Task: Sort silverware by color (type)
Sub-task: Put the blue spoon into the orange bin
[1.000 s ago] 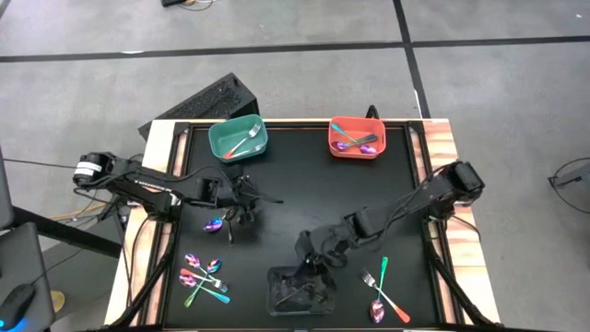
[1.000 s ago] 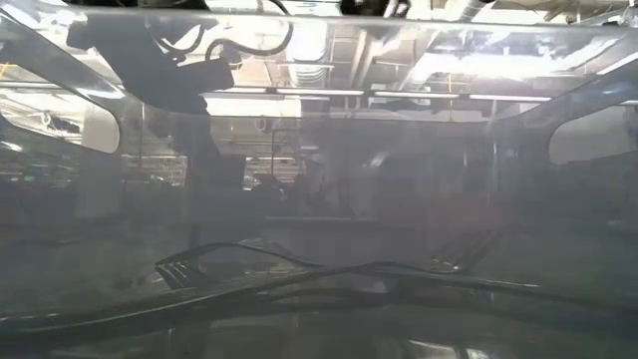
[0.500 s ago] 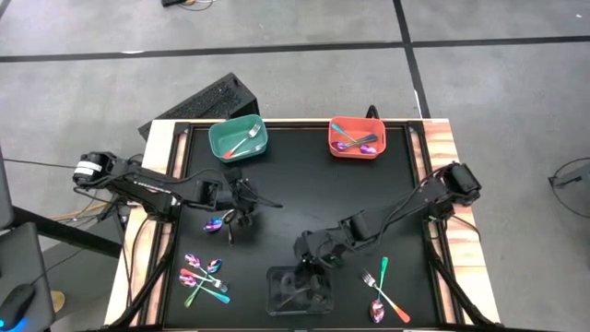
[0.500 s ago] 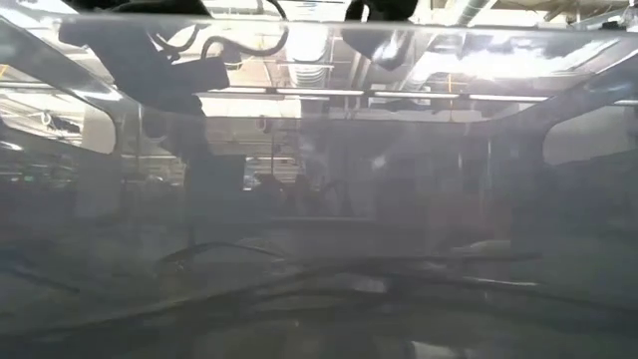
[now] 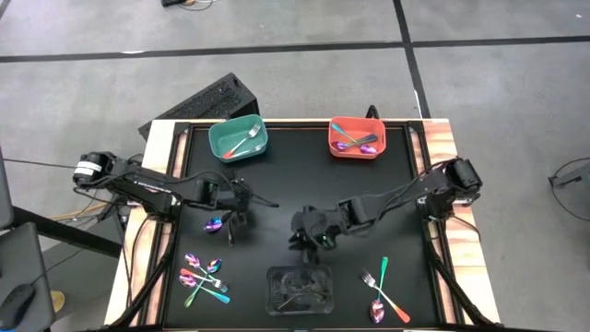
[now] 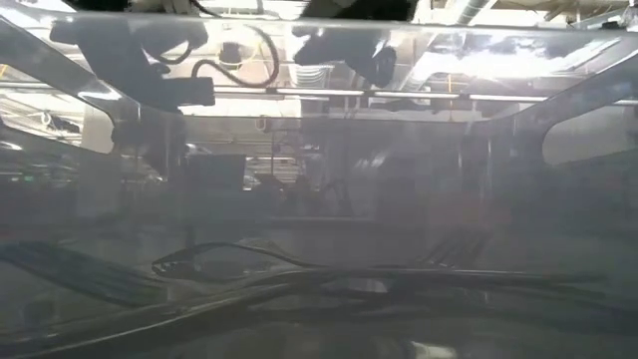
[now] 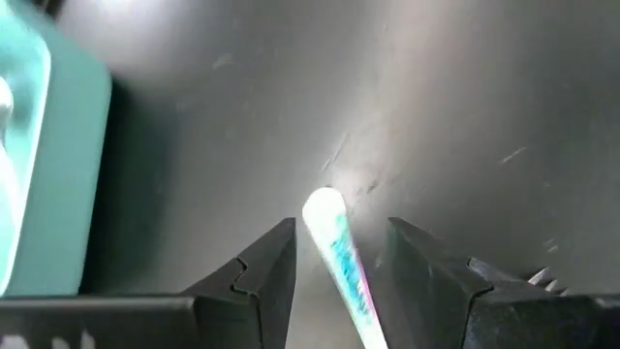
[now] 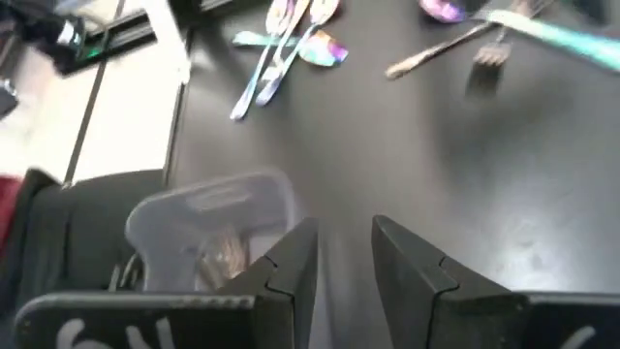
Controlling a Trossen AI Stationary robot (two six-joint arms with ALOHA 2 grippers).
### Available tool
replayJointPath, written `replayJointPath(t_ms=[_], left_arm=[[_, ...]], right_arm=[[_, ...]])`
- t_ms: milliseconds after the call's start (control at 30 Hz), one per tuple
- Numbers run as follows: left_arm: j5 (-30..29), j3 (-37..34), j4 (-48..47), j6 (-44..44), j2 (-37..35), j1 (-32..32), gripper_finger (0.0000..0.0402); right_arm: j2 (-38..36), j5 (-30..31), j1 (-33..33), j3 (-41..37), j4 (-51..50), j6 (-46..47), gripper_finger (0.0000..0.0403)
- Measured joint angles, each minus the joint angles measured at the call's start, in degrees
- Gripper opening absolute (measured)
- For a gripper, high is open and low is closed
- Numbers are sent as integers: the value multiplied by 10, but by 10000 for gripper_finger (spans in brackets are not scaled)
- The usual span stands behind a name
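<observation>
Grey concrete floor with dark seams around a wood-edged counter [image 5: 441,138] topped by a black mat.

Left arm reaching in from the counter's left side; left hand [image 5: 241,205] low over the mat just right of a lone rainbow spoon [image 5: 214,224]. Fingers [image 7: 257,276] parted narrowly, a teal-handled piece [image 7: 339,254] standing between them; contact with either finger not discernible.

Right arm stretching in from the right edge toward mid-counter; right hand [image 5: 309,236] above the mat just behind the clear tray, fingers [image 8: 286,267] slightly apart, empty.

Teal bin [image 5: 221,135] at the far left: one orange-handled fork [image 5: 245,141] inside, lying diagonally.

Orange bin [image 5: 341,128] at the far right, well apart from the teal bin: rainbow spoons [image 5: 359,143] inside, exact count not discernible.

Clear plastic tray [image 5: 275,277] at the near edge, centre: dull grey cutlery [image 5: 300,293] inside, filling the low view as blurred tines.

Loose cluster [image 5: 203,277] of pink- and teal-handled forks and spoons, near left, overlapping on the mat.

Loose group [image 5: 383,290] near right: orange-handled fork, teal-handled spoon, crossing.
</observation>
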Motion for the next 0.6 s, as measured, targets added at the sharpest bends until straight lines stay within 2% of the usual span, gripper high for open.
replayJointPath(t_ms=[200, 400, 600], left_arm=[[27, -1, -53, -52, 0, 15, 148], [65, -55, -4, -52, 0, 16, 148], [82, -97, 30, -91, -1, 16, 148]], right_arm=[[-17, 2, -30, 0, -34, -26, 120], [-25, 2, -42, 0, -53, -55, 120], [-25, 1, -53, 0, -62, -72, 120]])
